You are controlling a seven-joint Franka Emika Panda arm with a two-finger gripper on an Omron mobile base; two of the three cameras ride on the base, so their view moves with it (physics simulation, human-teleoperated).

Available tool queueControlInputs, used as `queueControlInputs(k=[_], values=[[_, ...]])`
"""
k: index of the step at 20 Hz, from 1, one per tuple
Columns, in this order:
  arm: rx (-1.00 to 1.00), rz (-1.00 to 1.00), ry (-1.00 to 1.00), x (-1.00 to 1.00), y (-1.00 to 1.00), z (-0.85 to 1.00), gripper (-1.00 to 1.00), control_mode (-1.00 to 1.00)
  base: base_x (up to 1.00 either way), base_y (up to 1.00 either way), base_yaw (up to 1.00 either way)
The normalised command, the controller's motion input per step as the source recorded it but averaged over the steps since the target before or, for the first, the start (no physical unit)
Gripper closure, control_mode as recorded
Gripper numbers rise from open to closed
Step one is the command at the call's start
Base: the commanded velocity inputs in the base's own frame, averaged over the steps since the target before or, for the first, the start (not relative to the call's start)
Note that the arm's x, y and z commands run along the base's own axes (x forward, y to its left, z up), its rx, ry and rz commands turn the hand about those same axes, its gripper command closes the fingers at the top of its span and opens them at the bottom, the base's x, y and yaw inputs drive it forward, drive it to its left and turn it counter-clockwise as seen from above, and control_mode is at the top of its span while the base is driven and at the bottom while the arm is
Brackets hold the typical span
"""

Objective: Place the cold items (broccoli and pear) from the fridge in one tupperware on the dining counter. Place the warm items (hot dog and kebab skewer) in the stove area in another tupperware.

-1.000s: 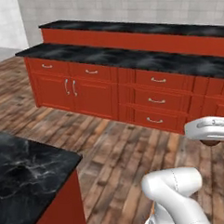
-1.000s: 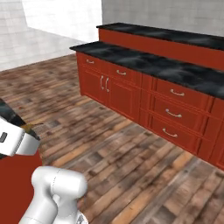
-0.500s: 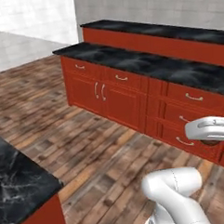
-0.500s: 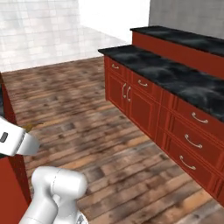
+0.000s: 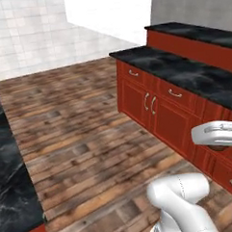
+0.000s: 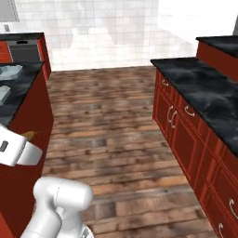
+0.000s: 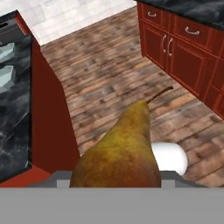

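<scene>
A brown pear (image 7: 120, 155) is being held in the gripper, its stem pointing away from the hand, above the wooden floor (image 5: 85, 139). The fingers themselves are being seen at both sides of the fruit. Red cabinets (image 5: 158, 111) with a black counter (image 6: 209, 95) are being seen at the right side, and another black counter (image 7: 13, 113) at the left.
</scene>
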Motion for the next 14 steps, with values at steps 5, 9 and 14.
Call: queueControlInputs(k=[5,9,14], values=[[0.0,0.0,0.0,0.0,0.0,0.0,1.0,1.0,0.91,-0.36,0.48],[0.0,0.0,0.0,0.0,0.0,0.0,1.0,1.0,0.83,-0.39,0.48],[0.0,0.0,0.0,0.0,0.0,0.0,1.0,1.0,0.77,-0.34,0.53]])
